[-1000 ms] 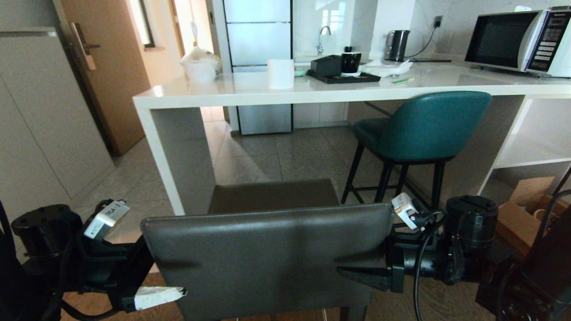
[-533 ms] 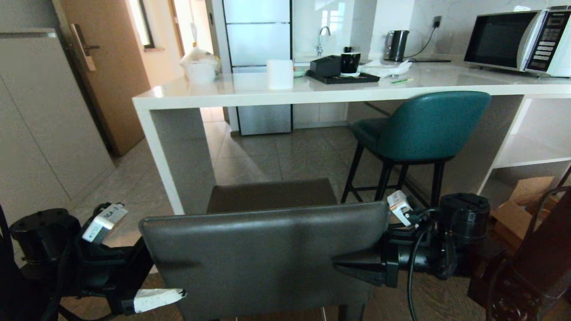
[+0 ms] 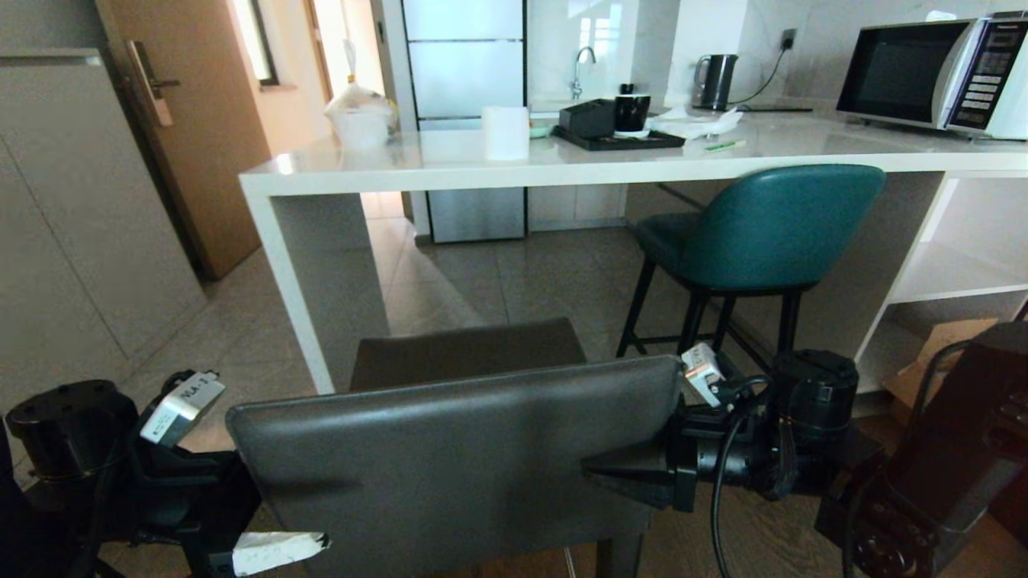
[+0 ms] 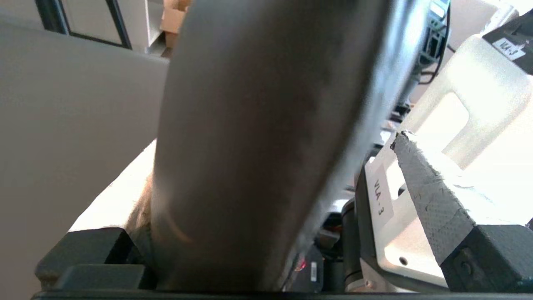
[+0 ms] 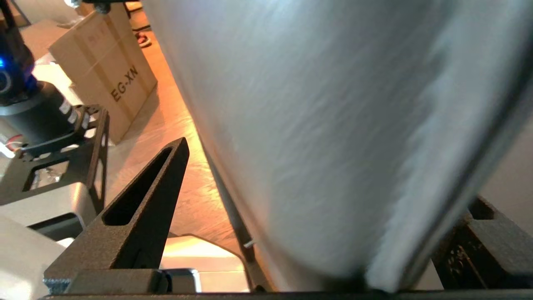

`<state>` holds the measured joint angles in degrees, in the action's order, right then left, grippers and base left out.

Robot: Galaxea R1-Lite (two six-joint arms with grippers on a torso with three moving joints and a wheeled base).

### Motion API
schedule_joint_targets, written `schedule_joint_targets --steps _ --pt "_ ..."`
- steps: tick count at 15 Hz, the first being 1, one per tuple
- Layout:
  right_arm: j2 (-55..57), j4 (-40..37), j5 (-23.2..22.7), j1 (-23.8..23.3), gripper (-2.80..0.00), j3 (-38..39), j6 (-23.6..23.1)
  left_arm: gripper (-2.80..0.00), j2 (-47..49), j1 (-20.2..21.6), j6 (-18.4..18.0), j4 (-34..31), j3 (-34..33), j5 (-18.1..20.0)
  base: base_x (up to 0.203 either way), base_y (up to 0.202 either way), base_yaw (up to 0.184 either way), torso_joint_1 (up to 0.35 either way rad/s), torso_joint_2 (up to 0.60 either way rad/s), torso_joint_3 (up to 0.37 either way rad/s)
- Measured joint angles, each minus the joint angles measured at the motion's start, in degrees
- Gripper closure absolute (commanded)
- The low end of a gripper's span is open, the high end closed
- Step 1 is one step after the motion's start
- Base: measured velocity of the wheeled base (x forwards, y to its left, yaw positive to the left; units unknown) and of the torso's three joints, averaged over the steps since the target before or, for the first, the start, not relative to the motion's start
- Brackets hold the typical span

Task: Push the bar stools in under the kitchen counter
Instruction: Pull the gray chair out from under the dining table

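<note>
Over the last sec the grey stool (image 3: 458, 457) has swung: its backrest now sits further left and lower vs the tabletop (image 3: 562, 164), with its right end pushed ahead and its left end trailing, so the top edge runs at a slant. The right claw (image 3: 622, 482) has moved left together with the back; the left claw (image 3: 277, 550) has slid down and left with the stool's corner. Judgement: the stool is being steered as well as shoved, but its seat is not yet under the tabletop; it stands just short of the white end panel (image 3: 321, 273), so most of the push remains.

The teal stool (image 3: 763, 229) stands further right, seat already tucked under the tabletop's edge, back just outside, so that one looks done.

Left claw: spread to its widest, straddling the left end of the grey back; the wrist cam shows the back between a black finger and the white-taped finger (image 4: 420, 183), the taped one a little apart from it. Right claw: also spread, straddling the right end, with its near finger (image 5: 137, 208) apart from the back. Neither pinches; contact looks like bracing only.
</note>
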<state>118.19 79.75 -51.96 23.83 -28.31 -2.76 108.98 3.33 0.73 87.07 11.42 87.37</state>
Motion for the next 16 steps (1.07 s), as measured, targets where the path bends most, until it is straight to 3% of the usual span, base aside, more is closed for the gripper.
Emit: schedule_joint_targets --steps 16 --pt "-4.2 -0.4 -0.1 2.1 -2.8 4.7 0.1 -2.8 2.5 0.3 0.5 0.1 7.0 -0.1 0.0 0.0 0.0 0.0 0.0 0.0"
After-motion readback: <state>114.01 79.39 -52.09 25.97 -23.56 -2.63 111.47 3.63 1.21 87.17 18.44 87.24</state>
